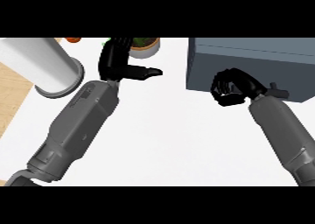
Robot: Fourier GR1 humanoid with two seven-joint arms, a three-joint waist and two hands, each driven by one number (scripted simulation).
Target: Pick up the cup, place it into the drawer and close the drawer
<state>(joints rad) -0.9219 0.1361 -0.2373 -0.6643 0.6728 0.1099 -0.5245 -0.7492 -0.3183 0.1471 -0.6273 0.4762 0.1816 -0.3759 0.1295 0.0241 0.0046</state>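
From my station I take the grey cabinet [263, 61] at the far right of the white counter [173, 131] as my reference. The right hand [230, 87] sits right against the cabinet's near face, towards its left end. Its fingers are curled loosely towards the thumb, and I can see nothing between them. From this steep angle I can't tell whether it touches the face, or whether a drawer stands out from the cabinet at all. The left hand [115, 59] is well to the left of the cabinet, across a bare stretch of counter. Its fingers are straight and point away from me, its thumb sticks out sideways towards the cabinet, and it holds nothing. Between that hand and the cabinet, at the far edge, a tan round vessel [147, 49] with something green in it peeks out, partly hidden by the fingers. I can't say whether it is the cup, and nothing else I see is clearly one. Farther left of the cabinet stands a big white cylinder [37, 57] with a grey rim. A small orange thing [72, 40] lies beyond it, and a wooden surface [5, 96] runs along the far-left side.
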